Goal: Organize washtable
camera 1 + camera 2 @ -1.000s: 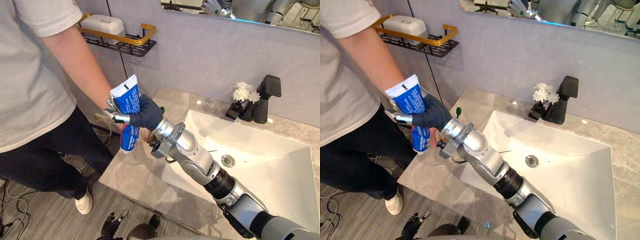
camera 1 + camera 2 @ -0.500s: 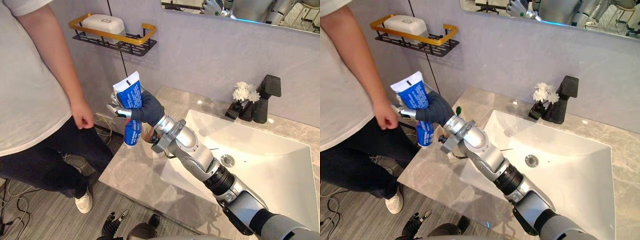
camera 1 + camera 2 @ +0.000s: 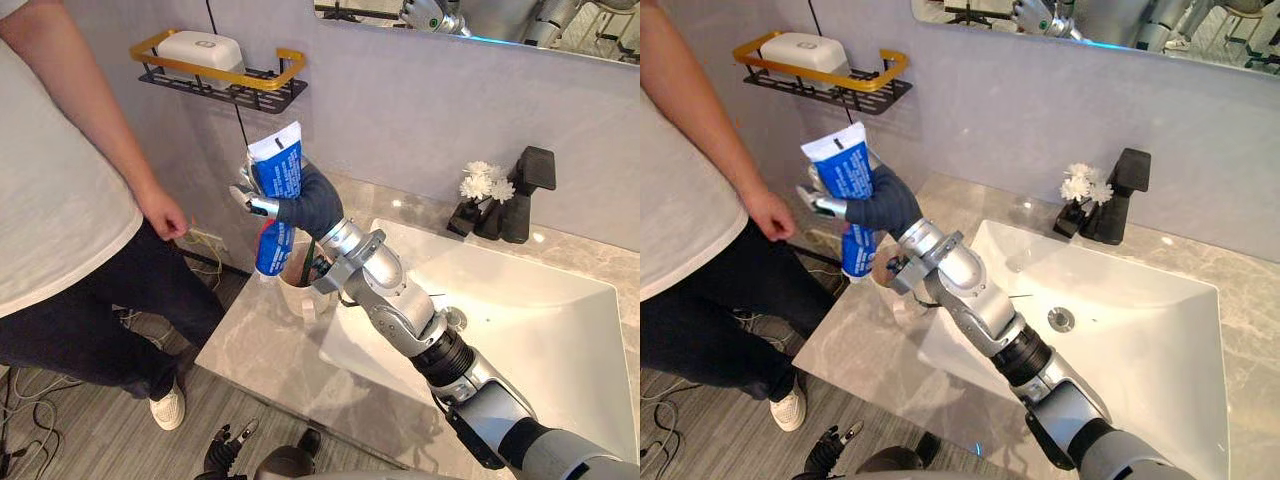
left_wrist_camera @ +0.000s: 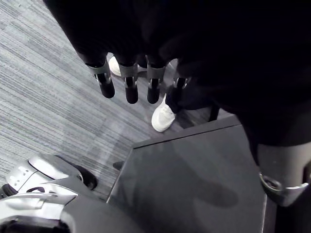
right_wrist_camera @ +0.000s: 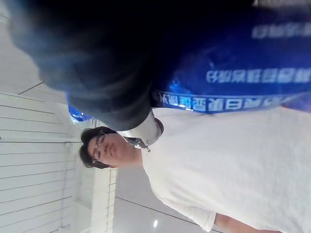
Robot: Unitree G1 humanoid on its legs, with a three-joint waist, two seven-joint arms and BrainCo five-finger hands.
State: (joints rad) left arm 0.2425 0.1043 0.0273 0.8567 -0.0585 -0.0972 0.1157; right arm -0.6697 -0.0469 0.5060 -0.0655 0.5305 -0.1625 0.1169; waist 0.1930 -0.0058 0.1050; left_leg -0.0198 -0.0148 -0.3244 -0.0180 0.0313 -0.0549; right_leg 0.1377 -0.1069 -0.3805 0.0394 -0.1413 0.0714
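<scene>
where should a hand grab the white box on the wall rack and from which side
Probably from above, pinching the white box across its narrow width. It lies flat in the wall rack, with the gold rail fencing its front and ends and the wall behind, so only its top stands clear.

my right hand (image 5: 92, 68) sits dark and close, wrapped round a blue tube (image 5: 233, 63) with white print that runs across beside it. one silver finger (image 5: 142, 132) curls out from under the tube's edge. past them stands a person (image 5: 218, 165) in a white shirt, with a white slatted ceiling above.
</scene>
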